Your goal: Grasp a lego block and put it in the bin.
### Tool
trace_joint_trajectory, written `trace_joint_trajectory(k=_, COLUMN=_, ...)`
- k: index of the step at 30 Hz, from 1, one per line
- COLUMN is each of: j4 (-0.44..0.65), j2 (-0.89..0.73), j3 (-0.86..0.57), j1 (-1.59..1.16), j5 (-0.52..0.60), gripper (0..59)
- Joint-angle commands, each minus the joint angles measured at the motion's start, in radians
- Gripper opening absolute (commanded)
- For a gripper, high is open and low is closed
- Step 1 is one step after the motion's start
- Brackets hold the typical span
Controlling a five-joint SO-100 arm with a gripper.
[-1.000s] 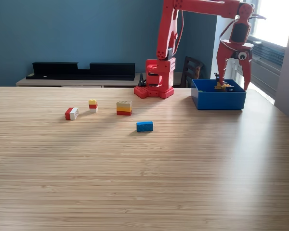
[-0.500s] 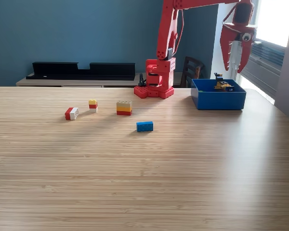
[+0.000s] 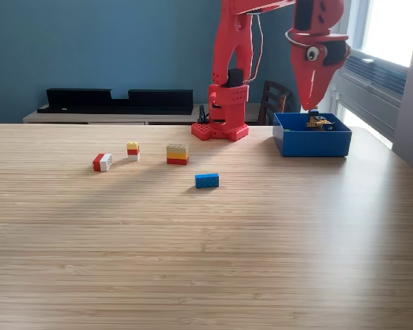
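Loose lego blocks lie on the wooden table (image 3: pixel 206 261): a blue block (image 3: pixel 206 180) near the middle, a tan, yellow and red stack (image 3: pixel 177 154) behind it, a small yellow, red and white stack (image 3: pixel 133 150), and a red and white block (image 3: pixel 102 162) furthest to the exterior view's left. The blue bin (image 3: pixel 312 140) stands at the back right with yellow and dark blocks (image 3: pixel 320 122) inside. My red gripper (image 3: pixel 310 103) hangs just above the bin, pointing down. Its fingers show as one wedge with no gap and nothing between them.
The arm's red base (image 3: pixel 220 127) stands at the table's far edge, left of the bin. Behind the table are a low shelf with black trays (image 3: pixel 117 101), a dark chair (image 3: pixel 272 102) and a window sill unit (image 3: pixel 372 82) on the right.
The gripper rose out of the bin, swung toward the exterior view's left and turned. Its spread fingers now appear closed together. The blocks on the table have not moved.
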Motion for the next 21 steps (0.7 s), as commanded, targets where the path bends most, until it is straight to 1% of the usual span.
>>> trace_joint_trajectory(k=1, j4=-0.009, j2=0.018, j3=-0.109, j1=0.089, j5=-0.043, gripper=0.1)
trace_joint_trajectory(k=7, j4=-0.015, j2=0.015, j3=-0.106, j1=0.138, j5=-0.035, gripper=0.1)
trace_joint_trajectory(k=13, j4=-0.051, j2=0.014, j3=-0.072, j1=0.147, j5=-0.04, gripper=0.1)
trace_joint_trajectory(k=21, j4=-0.055, j2=0.014, j3=-0.127, j1=0.156, j5=-0.066, gripper=0.1)
